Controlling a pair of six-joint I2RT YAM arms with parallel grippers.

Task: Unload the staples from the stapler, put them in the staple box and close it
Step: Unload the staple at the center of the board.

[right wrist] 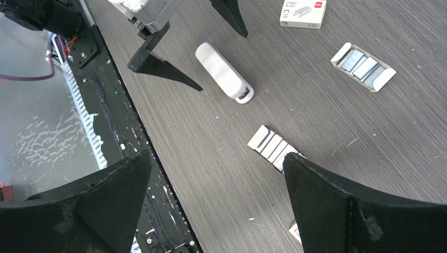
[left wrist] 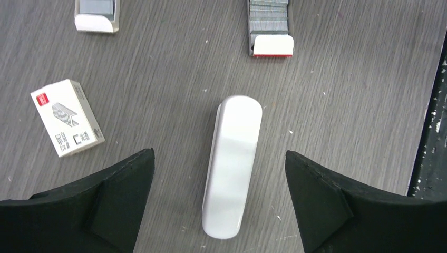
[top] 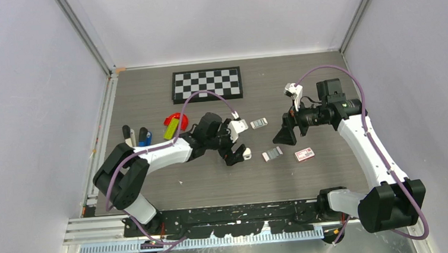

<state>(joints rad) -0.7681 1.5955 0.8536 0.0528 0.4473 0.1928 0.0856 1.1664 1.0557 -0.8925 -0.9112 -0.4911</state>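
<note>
Stretches the left arm (top: 164, 154) from its base at lower left out toward the centre, forearm lying low and nearly level, wrist tipped downward. Holds the left tool (top: 235, 148) (left wrist: 219, 154) wide open, black fingers (left wrist: 121, 195) spread far apart, gripping nothing. Lifts the right arm (top: 366, 146) from its base at lower right, elbow bent, forearm swung in toward the left. Carries the right tool (top: 286, 133) (right wrist: 217, 158) higher, jaws fully spread, gripping nothing, well apart from the left tool.
</note>
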